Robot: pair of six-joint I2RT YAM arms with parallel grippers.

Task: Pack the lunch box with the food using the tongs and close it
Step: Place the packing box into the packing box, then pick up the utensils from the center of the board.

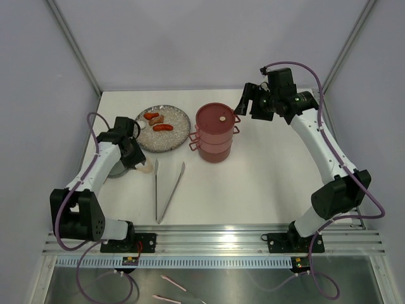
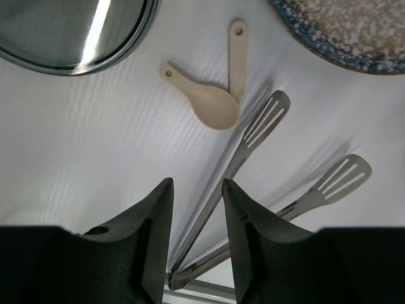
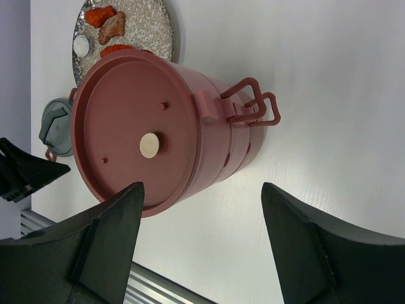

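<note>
White table (image 1: 253,190): left gripper (image 2: 196,190) narrowly open, empty, near tongs (image 2: 253,136). Right gripper (image 3: 202,196) wide open, empty, by lunch box (image 3: 136,126).

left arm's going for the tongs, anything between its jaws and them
Nothing visible. The left gripper hangs near the tongs, jaws apart and empty; the tongs lie uncovered on the table. Two beige spoons lie beside one tip, not on it.

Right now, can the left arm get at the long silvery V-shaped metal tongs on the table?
Probably yes. The left gripper hangs above the tongs, fingers apart, one tong arm showing in the gap. Nothing covers them; the beige plastic spoons lie beside one tip.
</note>
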